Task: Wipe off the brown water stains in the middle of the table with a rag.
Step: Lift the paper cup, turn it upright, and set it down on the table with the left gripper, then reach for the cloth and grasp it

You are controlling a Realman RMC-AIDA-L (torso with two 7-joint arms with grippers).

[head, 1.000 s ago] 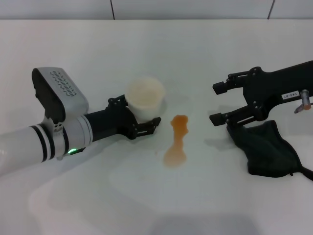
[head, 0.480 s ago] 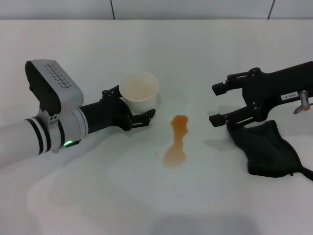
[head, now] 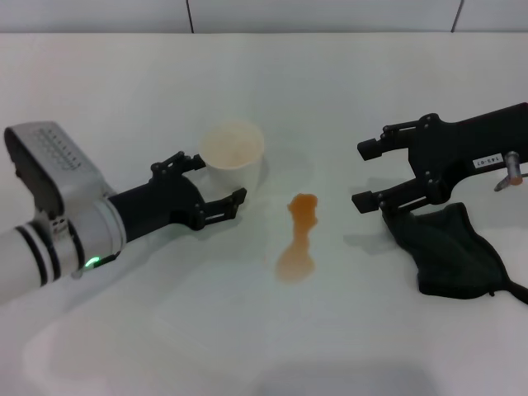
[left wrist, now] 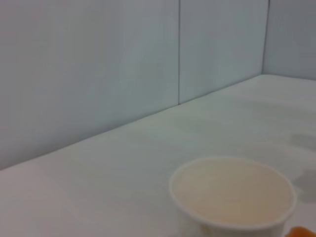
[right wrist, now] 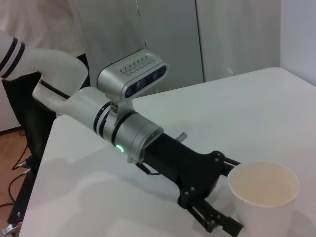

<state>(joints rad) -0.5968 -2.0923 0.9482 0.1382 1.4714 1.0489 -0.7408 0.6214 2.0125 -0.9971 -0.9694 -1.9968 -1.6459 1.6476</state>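
A: Where is the spill?
B: The brown water stains (head: 297, 238) sit mid-table (head: 272, 91), untouched. The rag (head: 452, 252) lies at the right side, just under the right gripper (head: 369, 175), fingers spread, holding nothing.

A: Left side?
B: Left gripper (head: 216, 184) spread wide beside the paper cup (head: 233, 154) (cup upright, not gripped).

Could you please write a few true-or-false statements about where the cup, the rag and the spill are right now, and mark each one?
1. The paper cup stands upright on the table. True.
2. The left gripper is shut on the cup. False: it is open, just clear of the cup.
3. The rag covers the brown water stains. False: it lies apart, under the right gripper.
4. The right gripper is open. True.
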